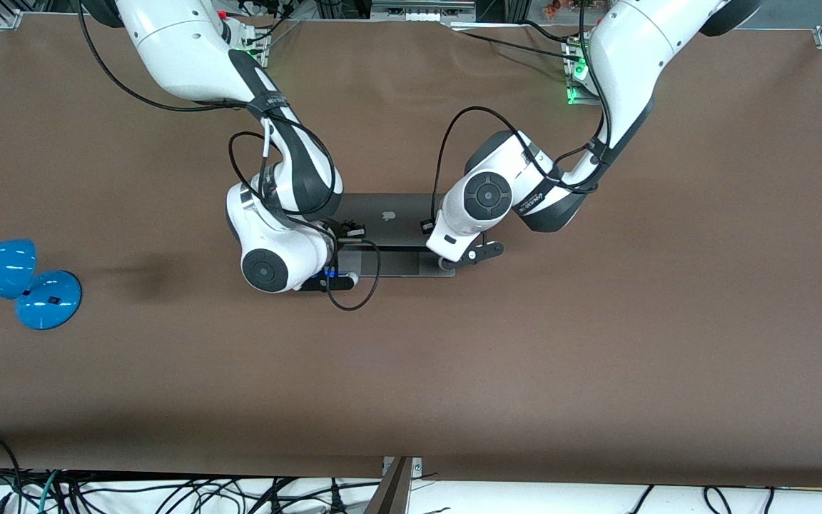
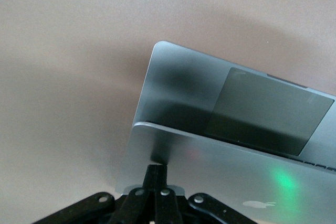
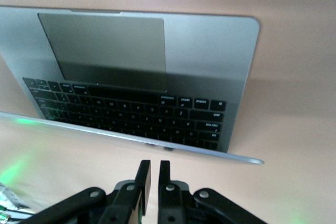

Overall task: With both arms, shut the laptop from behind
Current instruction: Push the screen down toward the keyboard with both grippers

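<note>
left gripper pinched together, right gripper slightly open, left gripper (image 2: 156,182) on laptop (image 1: 389,221) lid, right gripper (image 3: 155,174) above it (keyboard in right wrist view only)

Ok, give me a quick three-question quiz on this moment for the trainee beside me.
1. True or false: the laptop is fully closed.
2. What stands toward the right arm's end of the table? A) a blue lamp B) a mug C) a book
3. Fill in: the left gripper, fingers together, and the right gripper, fingers slightly apart, are both at the back of the laptop's ____.

Key: 1 false, it is partly open; 2 A; 3 lid.
</note>
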`<state>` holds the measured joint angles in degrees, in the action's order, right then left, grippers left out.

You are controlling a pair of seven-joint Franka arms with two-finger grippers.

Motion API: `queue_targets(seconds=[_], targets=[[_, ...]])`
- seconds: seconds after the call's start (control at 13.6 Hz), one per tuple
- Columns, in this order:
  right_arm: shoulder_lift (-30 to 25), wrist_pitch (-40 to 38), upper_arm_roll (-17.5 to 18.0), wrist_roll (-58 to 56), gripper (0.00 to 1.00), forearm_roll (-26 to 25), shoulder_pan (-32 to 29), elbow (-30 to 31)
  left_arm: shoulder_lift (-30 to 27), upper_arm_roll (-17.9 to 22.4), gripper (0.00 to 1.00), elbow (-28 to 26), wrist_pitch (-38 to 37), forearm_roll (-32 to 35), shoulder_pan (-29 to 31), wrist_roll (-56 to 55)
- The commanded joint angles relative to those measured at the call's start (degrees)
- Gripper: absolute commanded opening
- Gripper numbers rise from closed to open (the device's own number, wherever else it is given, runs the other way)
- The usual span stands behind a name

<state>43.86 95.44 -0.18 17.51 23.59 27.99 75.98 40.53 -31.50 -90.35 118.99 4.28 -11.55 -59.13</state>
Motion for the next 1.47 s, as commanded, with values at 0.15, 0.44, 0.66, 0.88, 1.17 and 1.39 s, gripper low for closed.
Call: queue_targets(seconds=[0.15, 0.44, 0.66, 0.88, 1.17, 1.39], targets=[[1.2, 4.0, 0.1, -1.8, 0.12, -1.4, 0.0, -0.1, 2.8, 1.1, 0.0, 3.3, 0.9, 2.2, -1.5, -1.3], [2.0, 5.0, 0.1, -4.2, 0.12, -1.7, 0.0, -0.1, 4.3, 4.6, 0.0, 5.3, 0.9, 2.1, -4.3, -1.2], [2.9, 6.6, 0.1, -5.6, 0.12, -1.7, -0.1, -0.2, 4.9, 4.8, 0.0, 5.5, 2.0, 2.1, -4.5, -1.1], [3.9, 8.6, 0.1, -6.4, 0.12, -1.7, -0.5, -0.1, 5.9, 5.7, 0.0, 5.5, 2.9, 2.2, -4.8, -0.9], [4.7, 9.9, 0.1, -8.5, 0.12, -1.7, -0.9, -0.1, 6.5, 6.9, 0.0, 5.5, 3.9, 2.2, -5.5, -0.6], [5.6, 11.2, 0.1, -11.3, 0.12, -1.6, -1.7, -0.1, 6.9, 7.3, 0.0, 5.5, 4.6, 2.2, -5.6, -0.5]])
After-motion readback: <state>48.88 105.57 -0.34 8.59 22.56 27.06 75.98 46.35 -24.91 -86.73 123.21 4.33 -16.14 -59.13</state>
